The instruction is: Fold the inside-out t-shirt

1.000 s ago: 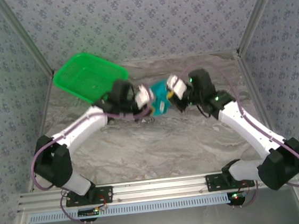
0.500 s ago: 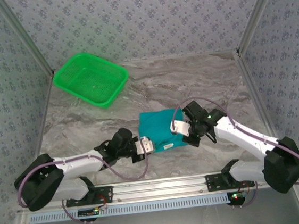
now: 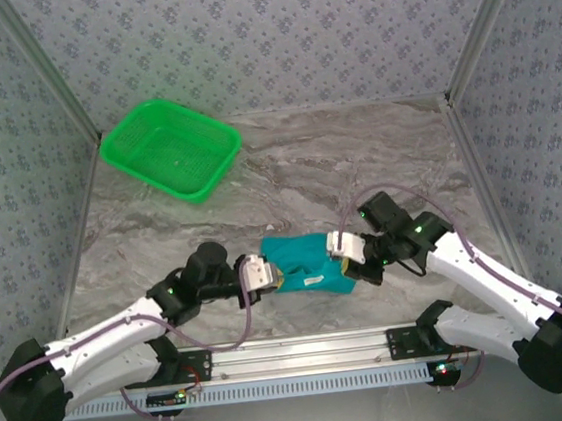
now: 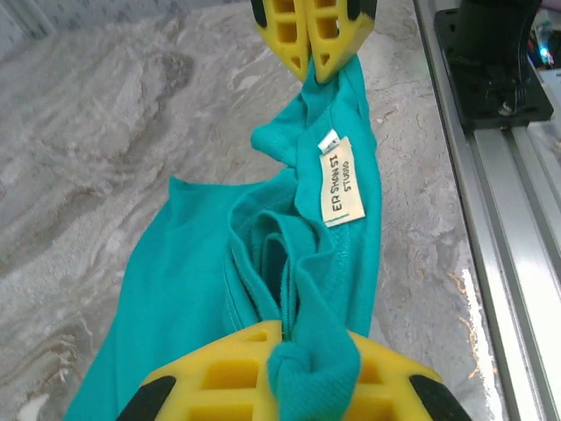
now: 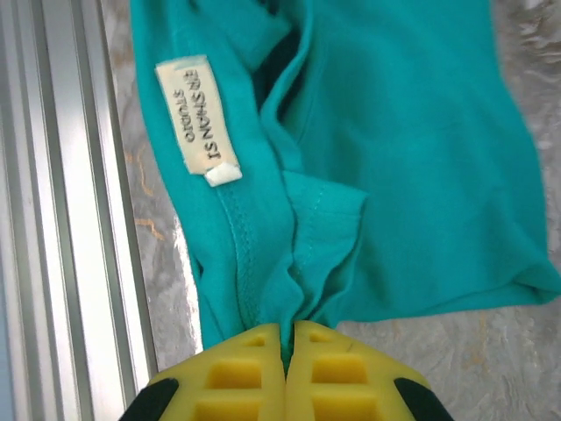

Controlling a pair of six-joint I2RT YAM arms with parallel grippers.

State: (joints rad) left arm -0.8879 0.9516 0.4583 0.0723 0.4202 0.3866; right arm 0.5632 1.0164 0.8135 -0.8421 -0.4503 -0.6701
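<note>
Both pincers are pinched shut on cloth: my left pincer (image 3: 265, 274) has a bunched fold; my right pincer (image 3: 339, 246) grips the hem near the neck label (image 4: 337, 180); the t-shirt (image 3: 307, 265) is stretched between the 2, low at the counter's (image 3: 356, 162) near edge, by the front rail (image 3: 306, 349). I reckon this is the spreading step; next it needs laying flat, wrinkles out. The green basket (image 3: 169, 147) sits well apart, not in the way.

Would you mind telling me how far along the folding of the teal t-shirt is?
Done: the left gripper and right gripper are each shut on an end of the t-shirt. In hand: it is stretched, bunched, between them. Left: its label and seams show, so it looks inside out, and no flat fold exists yet.
</note>
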